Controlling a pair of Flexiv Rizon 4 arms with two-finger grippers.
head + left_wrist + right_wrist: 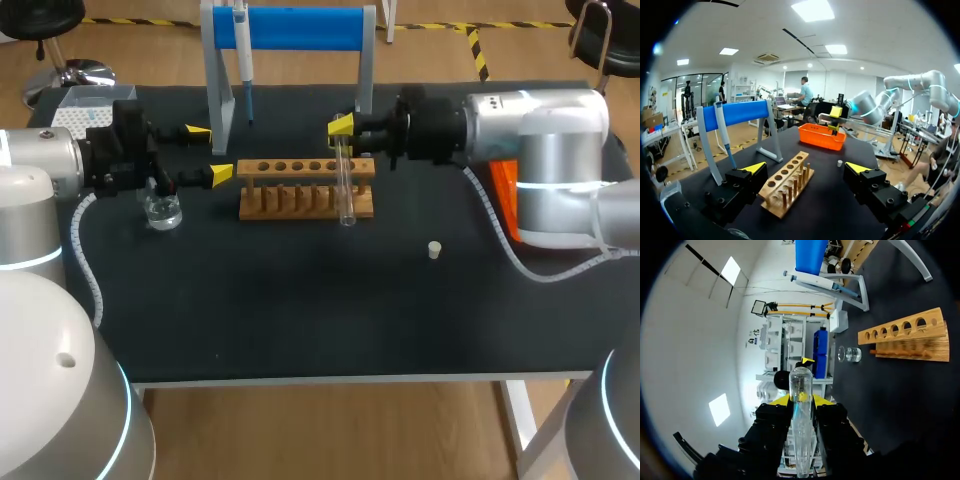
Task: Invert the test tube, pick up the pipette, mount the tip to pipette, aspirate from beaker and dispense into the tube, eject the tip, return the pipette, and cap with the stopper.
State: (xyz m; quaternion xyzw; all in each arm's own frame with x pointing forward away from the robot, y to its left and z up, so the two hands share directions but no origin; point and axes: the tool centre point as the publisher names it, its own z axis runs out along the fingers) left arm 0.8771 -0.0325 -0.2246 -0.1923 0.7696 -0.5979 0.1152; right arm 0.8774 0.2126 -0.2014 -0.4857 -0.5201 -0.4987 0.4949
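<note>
My right gripper [342,132] is shut on a clear test tube [345,190], which is held about level, well above the table. In the right wrist view the test tube [801,415] lies between the gripper's [801,399] yellow tips, with the rack [907,337] and a small glass beaker [850,354] ahead. My left gripper [210,152] stands open just left of the rack, above the beaker [162,210]; nothing is between its fingers [755,167]. The pipette [243,60] hangs on the blue-topped stand [300,28]. A small white stopper [434,250] lies on the mat to the right.
An orange tray [505,195] sits at the right, partly behind my right arm. A tip box [80,105] stands at the back left corner. The black mat [300,310] stretches bare toward the front edge.
</note>
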